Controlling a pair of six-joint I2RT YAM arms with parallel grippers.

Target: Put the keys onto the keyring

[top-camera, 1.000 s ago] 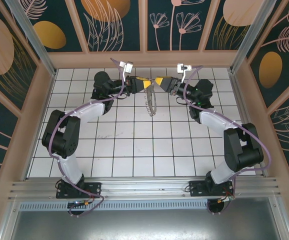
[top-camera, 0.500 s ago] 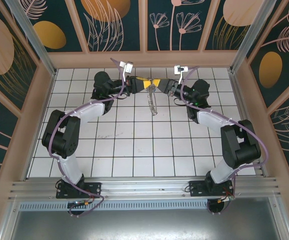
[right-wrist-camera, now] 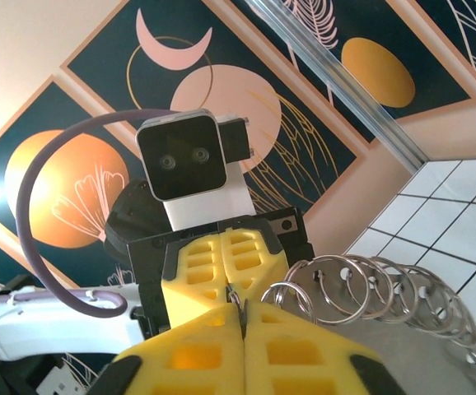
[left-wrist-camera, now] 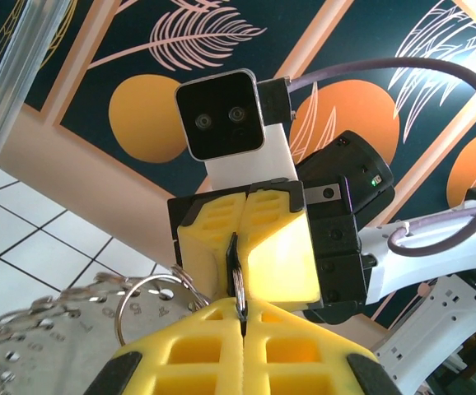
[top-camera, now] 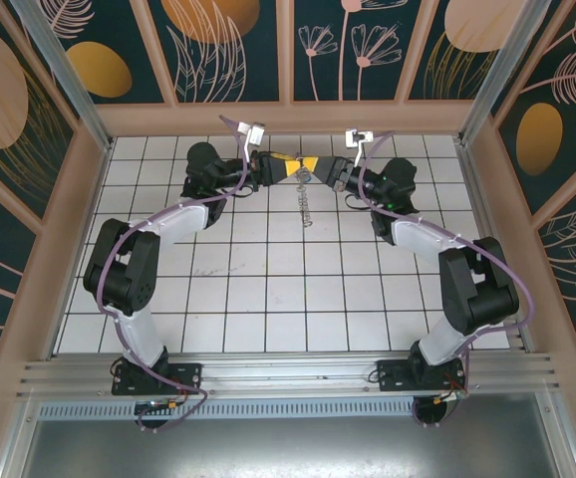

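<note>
Above far tiles [top-camera: 268, 214], L jaws & R jaws meet, both clamped on 1 keyring [top-camera: 305, 204].

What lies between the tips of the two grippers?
A thin metal ring, seen in the left wrist view: the left gripper and the right gripper, tip to tip, both pinch it.

A: What do the arms [top-camera: 134, 269] look like?
B: Black joints [top-camera: 477, 289], white link shells [top-camera: 146, 344], looping purple cables [left-wrist-camera: 419, 64].
A: And the fingers [left-wrist-camera: 275, 247]?
B: Ribbed yellow, under a white camera block [left-wrist-camera: 230, 115]; possibly a green light [left-wrist-camera: 375, 178] behind.
</note>
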